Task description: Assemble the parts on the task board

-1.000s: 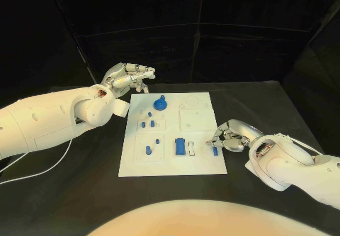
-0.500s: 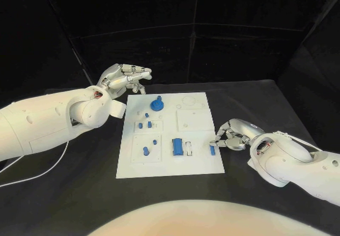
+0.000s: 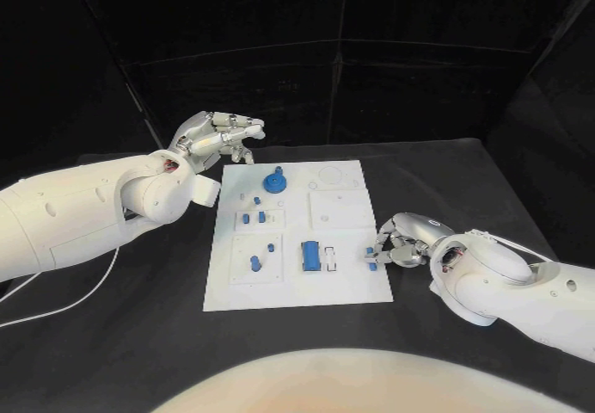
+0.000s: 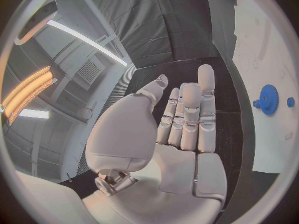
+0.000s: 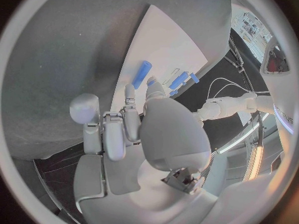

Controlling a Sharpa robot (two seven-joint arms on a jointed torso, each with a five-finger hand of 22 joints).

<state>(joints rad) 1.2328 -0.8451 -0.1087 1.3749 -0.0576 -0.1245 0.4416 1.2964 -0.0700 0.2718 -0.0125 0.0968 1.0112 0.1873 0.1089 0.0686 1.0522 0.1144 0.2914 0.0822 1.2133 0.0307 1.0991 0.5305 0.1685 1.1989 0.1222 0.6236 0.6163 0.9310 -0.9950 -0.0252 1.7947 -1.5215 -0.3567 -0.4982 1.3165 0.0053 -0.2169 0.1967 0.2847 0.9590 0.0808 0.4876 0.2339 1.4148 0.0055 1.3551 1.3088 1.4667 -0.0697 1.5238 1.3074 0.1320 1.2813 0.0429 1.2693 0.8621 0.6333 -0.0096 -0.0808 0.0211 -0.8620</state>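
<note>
Looking down from the head camera, you see a black table [image 3: 112,318] with the white task board [image 3: 351,288] at its centre. Your left hand [image 3: 218,136] hovers raised beyond the board's far left corner; its wrist camera shows the fingers extended side by side, holding nothing. Your right hand [image 3: 399,241] rests at the board's right edge, fingertips at a small blue peg [image 3: 371,259]. Both the head camera and the right wrist camera reveal the fingertips [image 5: 129,91] touching that peg [image 5: 141,74]. A blue gear [image 3: 277,181] sits at the board's far end.
</note>
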